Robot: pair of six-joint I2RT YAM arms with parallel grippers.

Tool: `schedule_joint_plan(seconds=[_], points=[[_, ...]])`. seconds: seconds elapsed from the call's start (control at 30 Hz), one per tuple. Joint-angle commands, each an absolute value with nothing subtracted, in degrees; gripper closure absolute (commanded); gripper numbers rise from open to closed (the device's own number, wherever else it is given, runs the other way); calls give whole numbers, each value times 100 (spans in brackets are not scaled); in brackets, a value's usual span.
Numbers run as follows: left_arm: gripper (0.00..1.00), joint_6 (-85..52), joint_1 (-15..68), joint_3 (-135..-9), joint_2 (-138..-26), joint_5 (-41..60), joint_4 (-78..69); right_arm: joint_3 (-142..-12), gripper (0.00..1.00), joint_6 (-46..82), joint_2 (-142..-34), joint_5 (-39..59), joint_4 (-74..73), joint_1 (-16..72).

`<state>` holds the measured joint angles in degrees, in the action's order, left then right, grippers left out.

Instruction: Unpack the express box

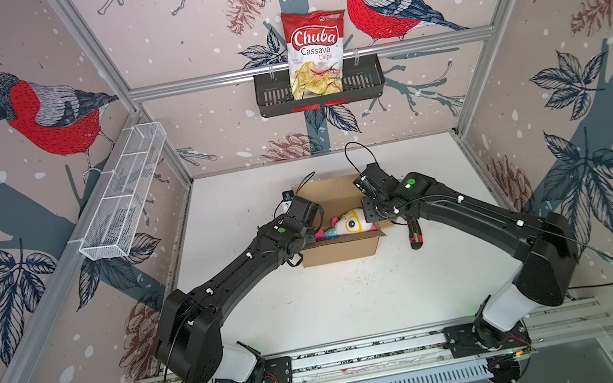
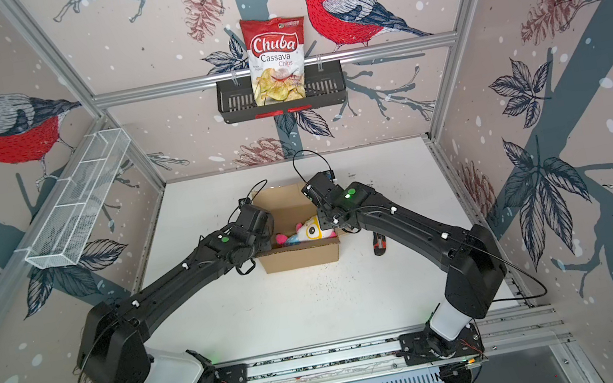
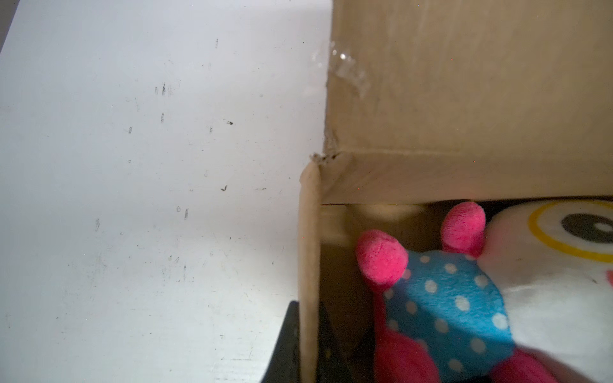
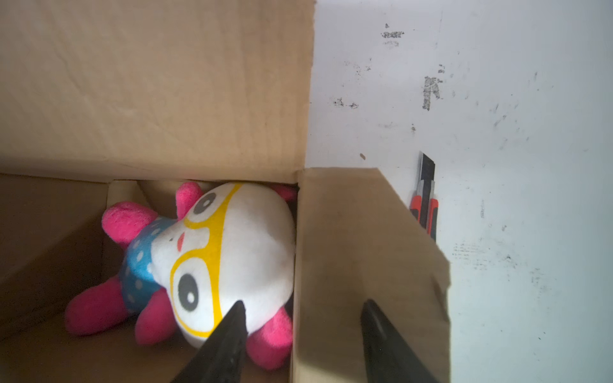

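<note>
The express box (image 1: 342, 252) (image 2: 299, 259) stands open mid-table, its far flap (image 3: 464, 83) (image 4: 149, 83) folded back. Inside lies a plush toy (image 1: 352, 223) (image 2: 313, 231) (image 3: 447, 298) (image 4: 232, 248) with a white face, yellow-ringed eyes, a blue dotted body and pink limbs. My left gripper (image 3: 308, 311) is shut on the box's left end wall, one finger outside and one inside. My right gripper (image 4: 303, 303) is open astride the right end wall. One of its fingers (image 4: 232, 331) is above the toy's head; the second hangs over the side flap (image 4: 365, 248). In both top views the wrists hide the fingertips.
A red and black utility knife (image 1: 415, 233) (image 2: 379, 243) (image 4: 426, 205) lies on the white table right of the box. A chips bag (image 1: 315, 52) stands in a black basket (image 1: 362, 82) on the back wall. A white wire basket (image 1: 124, 197) hangs on the left wall.
</note>
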<state>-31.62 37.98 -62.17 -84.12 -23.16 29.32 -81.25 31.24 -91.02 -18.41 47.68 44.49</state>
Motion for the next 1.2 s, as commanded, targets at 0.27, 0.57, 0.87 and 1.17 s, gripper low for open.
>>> schedule_joint_plan(seconds=[0.27,0.57,0.87,1.17], points=[[92,-3197,3789,-6067,-8455,-2417,2407,-7777,49,3001,-9255,-1436,4287,4266],[92,-3212,3792,-5987,-8464,-2286,2012,-7638,63,2988,-9262,-1005,3920,4194],[91,-3221,3788,-6068,-8603,-2144,1750,-7558,84,3072,-9233,-914,3927,4175],[90,-3103,3788,-6310,-8699,-2122,1662,-7492,84,3290,-8995,-839,4040,4221]])
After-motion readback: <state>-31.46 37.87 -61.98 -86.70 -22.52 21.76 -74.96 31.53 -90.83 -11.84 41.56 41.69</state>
